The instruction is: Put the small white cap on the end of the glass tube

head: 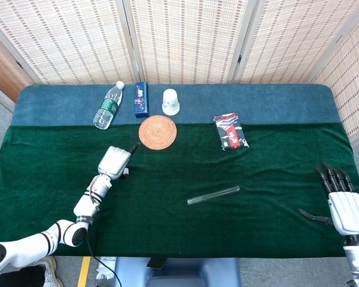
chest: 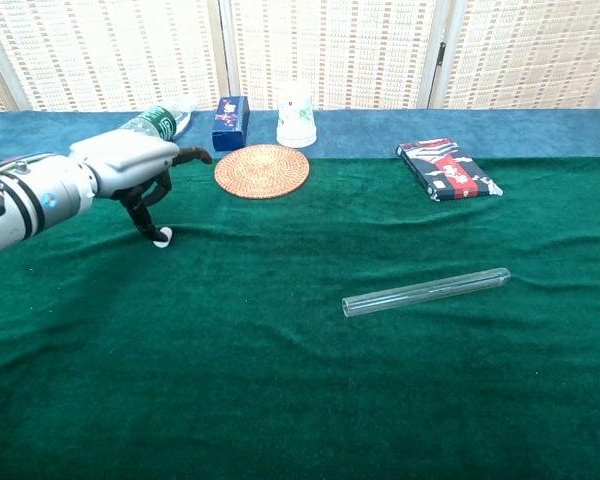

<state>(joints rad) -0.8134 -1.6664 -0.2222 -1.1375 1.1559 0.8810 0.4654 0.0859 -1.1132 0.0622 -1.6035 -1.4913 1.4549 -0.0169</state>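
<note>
The small white cap [chest: 162, 236] lies on the green cloth at the left; in the head view only a sliver of the cap [head: 125, 173] shows beside the hand. My left hand [chest: 130, 166] [head: 114, 161] hangs over it. Its dark fingertips [chest: 145, 222] reach down and touch the cap's left side, while the index finger points away to the right. The cap still rests on the cloth. The glass tube [head: 213, 195] [chest: 426, 291] lies flat mid-table, well to the right of the cap. My right hand [head: 345, 206] rests open at the table's right front edge, fingers spread.
Along the back stand a water bottle [head: 108, 106] lying down, a blue box [head: 142, 98] and a white cup [head: 170, 101]. A round woven coaster [head: 157, 132] sits just beyond the left hand. A red and black packet [head: 230, 130] lies right of centre.
</note>
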